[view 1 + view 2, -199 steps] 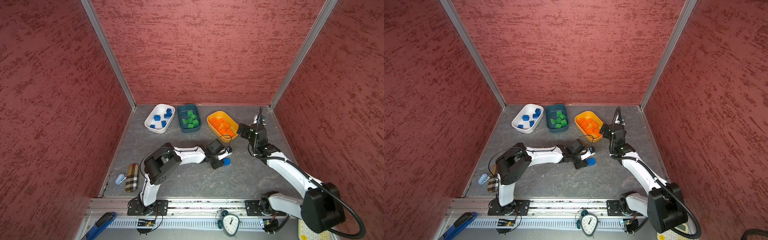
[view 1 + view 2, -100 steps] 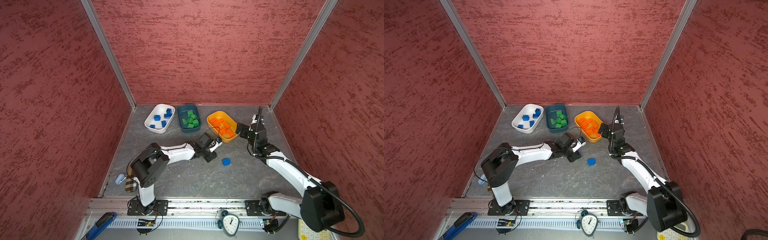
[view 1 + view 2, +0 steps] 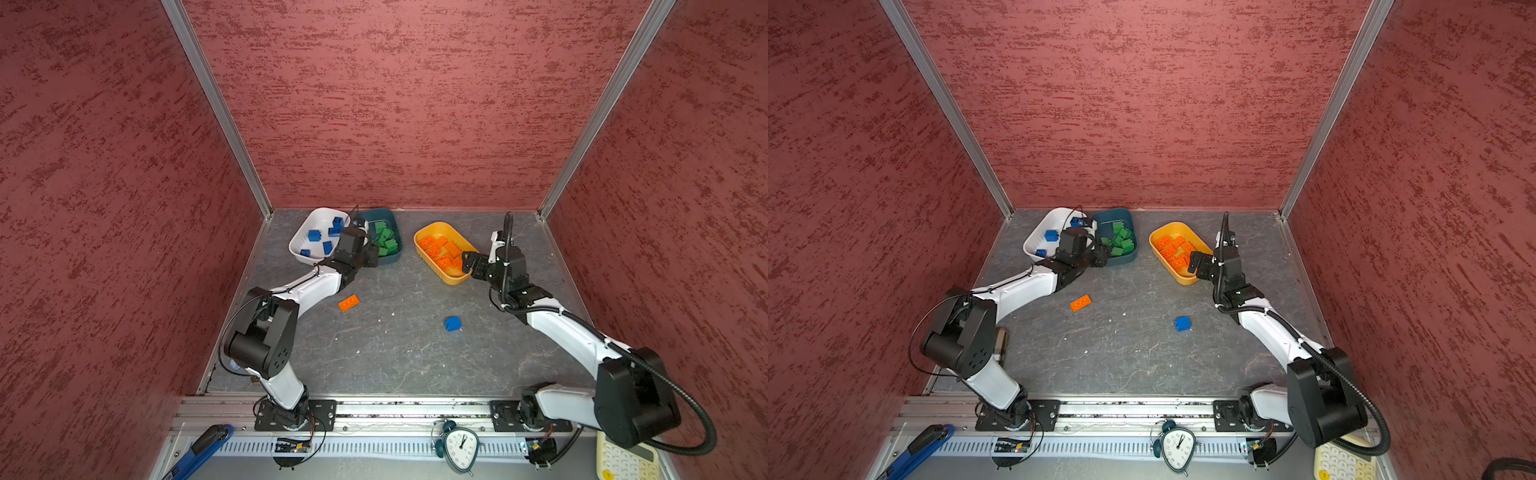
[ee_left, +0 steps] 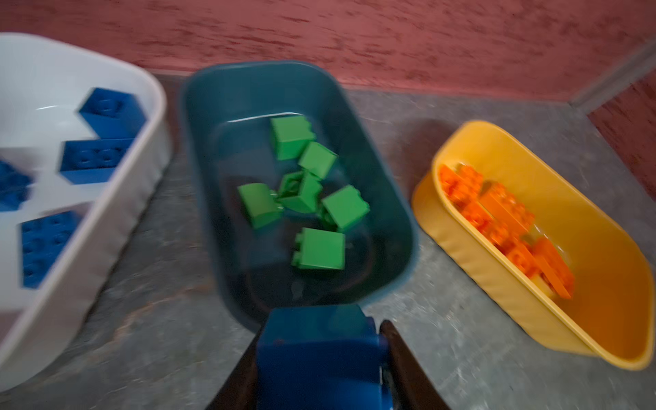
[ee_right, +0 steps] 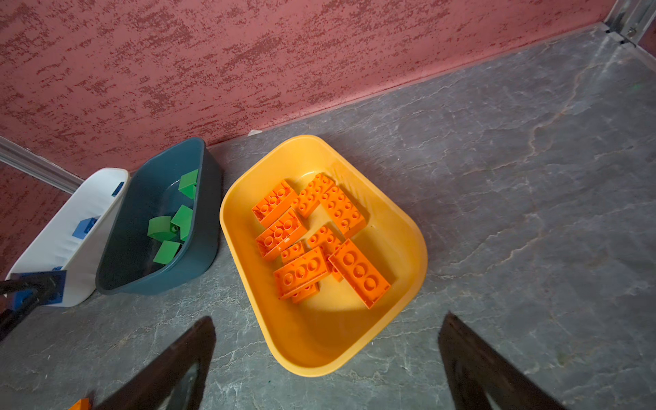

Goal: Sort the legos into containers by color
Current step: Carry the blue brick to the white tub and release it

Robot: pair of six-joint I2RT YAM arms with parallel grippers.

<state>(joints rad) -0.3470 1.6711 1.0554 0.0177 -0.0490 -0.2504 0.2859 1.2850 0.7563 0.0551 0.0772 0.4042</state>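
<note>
My left pincer is closed on a blue brick, pressing on two opposite flat sides. It hangs by the near ends of the white tub, which holds other blue bricks, and the teal tub, which holds green ones. My right pincer is spread wide and empty, above the near end of the yellow tub of orange bricks.

Two bricks lie loose on the grey floor, well apart: an orange brick and a second blue brick.

I judge these bricks to be light, hard and stiff, with smooth sides that could slip or twist. They are best pinched across flat side walls, not the studs. The flat orange one offers only thin edges.

The left wrist view is blurred, and the frame edge cuts off the lower part of the held brick. In both top views my wrist hides the brick, so I cannot tell whether it is over a rim.
</note>
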